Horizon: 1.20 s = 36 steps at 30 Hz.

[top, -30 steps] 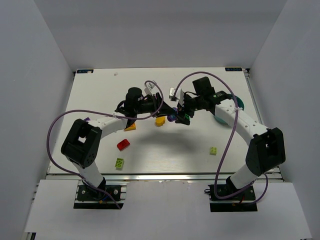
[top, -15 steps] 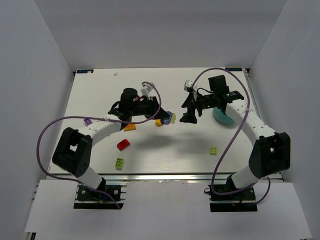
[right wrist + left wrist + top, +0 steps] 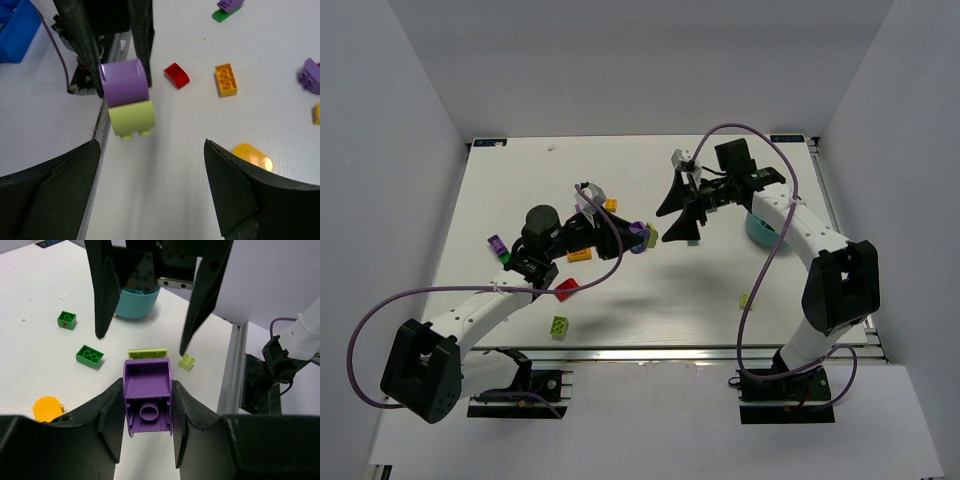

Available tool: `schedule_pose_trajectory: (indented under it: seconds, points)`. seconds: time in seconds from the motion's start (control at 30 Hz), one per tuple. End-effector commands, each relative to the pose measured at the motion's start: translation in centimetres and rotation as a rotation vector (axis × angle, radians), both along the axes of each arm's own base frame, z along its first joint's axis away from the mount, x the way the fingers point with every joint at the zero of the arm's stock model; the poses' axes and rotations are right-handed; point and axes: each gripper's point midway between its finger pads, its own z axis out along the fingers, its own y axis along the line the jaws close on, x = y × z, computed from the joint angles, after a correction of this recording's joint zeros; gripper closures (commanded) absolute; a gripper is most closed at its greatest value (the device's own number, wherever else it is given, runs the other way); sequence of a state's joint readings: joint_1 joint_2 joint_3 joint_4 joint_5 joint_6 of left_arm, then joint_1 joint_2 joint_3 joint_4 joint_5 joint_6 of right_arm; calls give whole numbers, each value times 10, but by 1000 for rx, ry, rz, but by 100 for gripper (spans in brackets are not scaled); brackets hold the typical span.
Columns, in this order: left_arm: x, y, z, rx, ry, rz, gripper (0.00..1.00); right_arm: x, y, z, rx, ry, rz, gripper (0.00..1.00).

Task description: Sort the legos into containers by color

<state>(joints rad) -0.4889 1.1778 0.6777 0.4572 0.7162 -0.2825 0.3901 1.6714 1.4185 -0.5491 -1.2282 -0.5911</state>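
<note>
My left gripper (image 3: 626, 232) (image 3: 147, 390) is shut on a purple brick (image 3: 148, 401) with a lime brick (image 3: 147, 354) stuck to its far end, held above the table. Both also show in the right wrist view, the purple brick (image 3: 124, 82) above the lime brick (image 3: 131, 117). My right gripper (image 3: 678, 214) (image 3: 152, 200) is open and empty, just right of that pair and facing it. The teal bowl (image 3: 761, 231) (image 3: 136, 304) stands to the right of the right gripper. Loose bricks lie on the table: red (image 3: 566, 289), orange (image 3: 579, 254), lime (image 3: 559, 324), purple (image 3: 498, 243).
Two green bricks (image 3: 66, 319) (image 3: 90, 355) lie near the bowl, and an orange oval piece (image 3: 47, 407) lies beneath the left gripper. A small lime brick (image 3: 745, 300) lies near the front right. An orange brick (image 3: 610, 205) sits behind the left gripper. White walls enclose the table.
The two grippers met at the purple brick, then parted. My left arm pulled back to the left, still holding the purple and lime pair. My right gripper drew off, then moved back toward the pair, still open.
</note>
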Motion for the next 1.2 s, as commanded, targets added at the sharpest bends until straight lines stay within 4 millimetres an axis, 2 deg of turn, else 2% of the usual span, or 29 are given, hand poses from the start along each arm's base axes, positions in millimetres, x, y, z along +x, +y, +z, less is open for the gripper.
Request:
schedule_pose_trajectory:
  seconds: [0.0, 0.2, 0.57, 0.6, 0.67, 0.7, 0.77, 1.03, 1.1, 1.13, 1.17]
  points:
    - [0, 2, 8, -6, -92, -3, 100, -13, 20, 24, 48, -14, 68, 12]
    - [2, 2, 8, -5, -96, 10, 100, -14, 29, 23, 44, -2, 73, 14]
    - [3, -1, 11, -26, -97, -1, 100, -21, 35, 13, 38, 2, 108, 28]
    - [4, -1, 11, -27, -96, -1, 100, -21, 35, 14, 38, 3, 110, 30]
    - [4, -1, 10, -28, -92, -1, 100, -21, 35, 14, 44, -10, 122, 45]
    - [5, -1, 10, -26, -94, 0, 100, -22, 34, 14, 42, -9, 124, 56]
    - [5, -1, 8, -17, -97, 4, 100, -24, 34, 14, 40, -22, 131, 64]
    - [8, 3, 3, 23, -120, 27, 100, -29, 17, 0, -5, -100, 153, 91]
    - [9, 5, 1, 39, -127, 37, 100, -25, 11, -1, -17, -125, 139, 94]
    - [10, 6, 1, 43, -132, 43, 100, -22, 8, -3, -38, -144, 126, 100]
    - [11, 7, -2, 53, -131, 47, 100, -17, 2, -4, -49, -166, 107, 100]
